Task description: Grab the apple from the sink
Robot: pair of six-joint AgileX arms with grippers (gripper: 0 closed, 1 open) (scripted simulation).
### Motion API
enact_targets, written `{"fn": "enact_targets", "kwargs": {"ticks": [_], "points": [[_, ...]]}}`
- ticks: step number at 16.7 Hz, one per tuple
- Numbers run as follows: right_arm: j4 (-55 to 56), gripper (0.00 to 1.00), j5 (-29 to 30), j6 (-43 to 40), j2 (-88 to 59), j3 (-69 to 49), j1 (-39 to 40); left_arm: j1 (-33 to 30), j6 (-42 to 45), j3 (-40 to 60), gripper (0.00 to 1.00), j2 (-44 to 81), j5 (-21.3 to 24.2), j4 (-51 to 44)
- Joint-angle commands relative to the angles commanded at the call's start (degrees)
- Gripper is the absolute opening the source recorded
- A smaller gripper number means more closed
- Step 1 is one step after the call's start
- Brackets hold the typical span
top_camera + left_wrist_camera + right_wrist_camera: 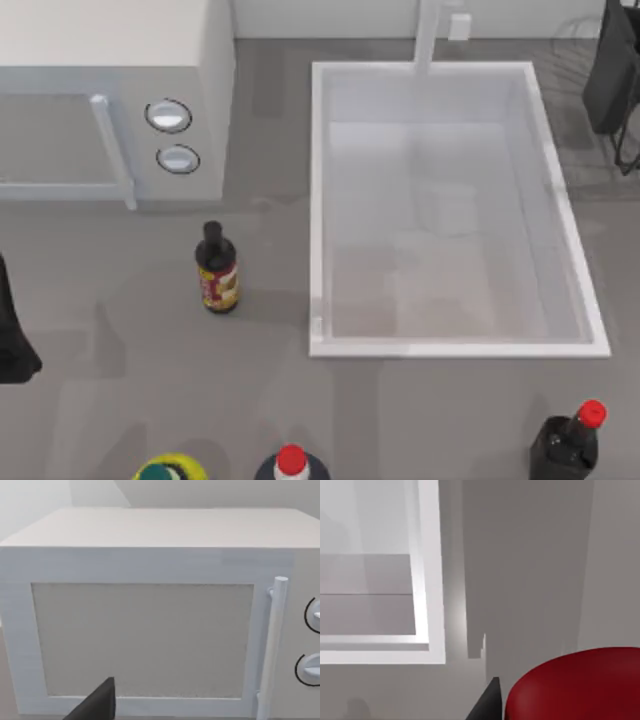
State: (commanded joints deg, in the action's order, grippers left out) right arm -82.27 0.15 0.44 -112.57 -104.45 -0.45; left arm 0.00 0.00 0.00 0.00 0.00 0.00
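The glossy solid-red rounded cap of a dark bottle sits close under the right wrist camera at the lower right of that frame, with one dark fingertip (487, 702) of the right claw just beside it. Whether the right claw is gripping the bottle, open or closed cannot be told from that sliver of finger. In the same frame the grey tabletop (530, 570) lies below the bottle, and a corner of the large white rectangular sink (432, 605) with its raised rim stands apart at the left, so the bottle is outside the basin.

From the top camera the sink (320, 200) occupies the centre right, its basin bare, with a white faucet post (428, 35) at its upper edge. A dark object stands at the upper right corner.

Left of the basin stand a dark sauce bottle with a red-and-yellow label (215, 270) and a white box-shaped microwave (215, 60) with two round knobs. Along the bottom edge are a yellow-rimmed container (172, 468), a red-capped dark bottle (291, 463) and a second red-capped dark bottle (568, 440).

The left arm (12, 340) rests at the left edge. Its wrist camera faces the microwave door (142, 640), with one dark finger (97, 705) low in frame; the left claw's state cannot be told.
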Motion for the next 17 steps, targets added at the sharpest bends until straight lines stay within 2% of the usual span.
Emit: {"fn": "enact_targets", "kwargs": {"ticks": [9,17], "points": [[3.00,0.00,-0.03,-1.63,1.01,4.04,-1.58,0.00,0.00,0.00,1.00,0.00,0.00,0.00],[23.64,0.00,-0.07,-1.55,-1.27,21.72,-1.59,0.00,0.00,0.00,1.00,0.00,0.00,0.00]]}}
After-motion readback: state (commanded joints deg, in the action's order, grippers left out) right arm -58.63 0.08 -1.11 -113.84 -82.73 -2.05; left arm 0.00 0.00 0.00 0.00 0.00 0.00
